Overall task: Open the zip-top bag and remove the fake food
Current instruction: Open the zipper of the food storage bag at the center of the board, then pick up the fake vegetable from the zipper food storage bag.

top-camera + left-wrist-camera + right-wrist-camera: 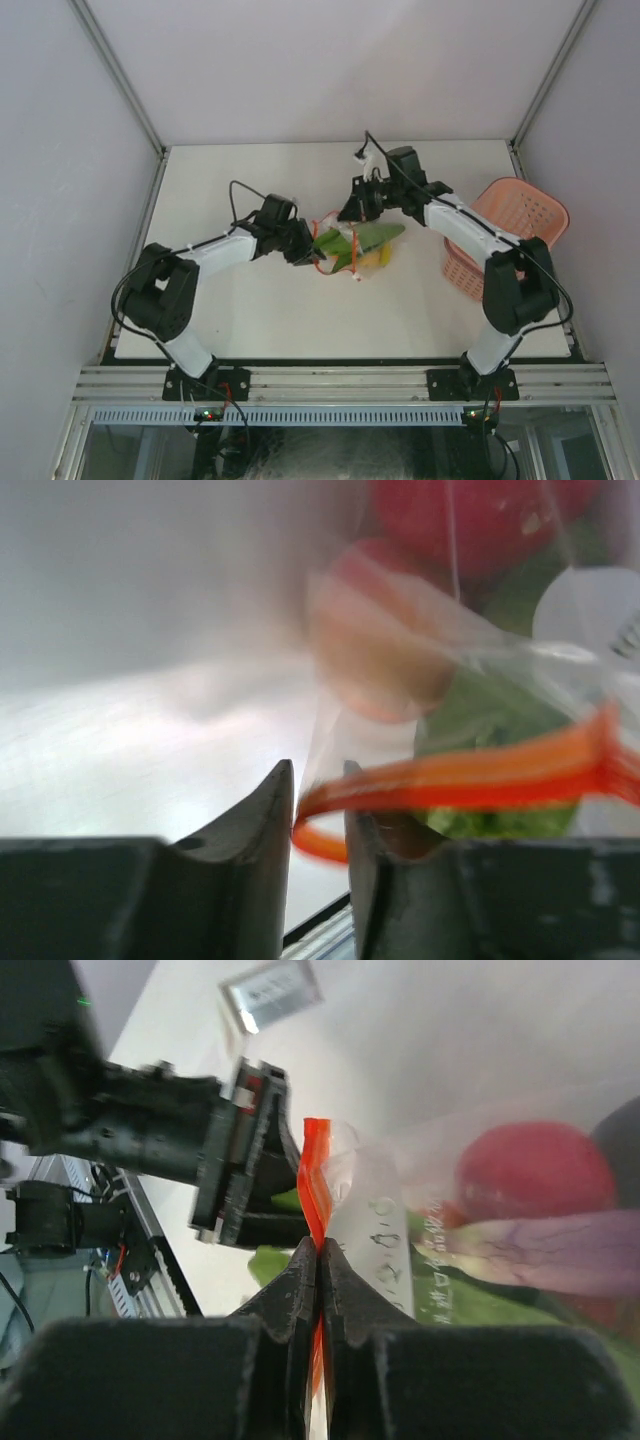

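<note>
Opening begun | clear crinkly zip-top bag w/ plastic toy food inside | red-orange strip pinched by right gripper | left gripper hold can't be told

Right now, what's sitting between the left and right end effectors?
The zip-top bag with the fake food inside spans the gap between left end effector and right end effector, clearest in the top view; the right one pinches its zipper strip.
</note>
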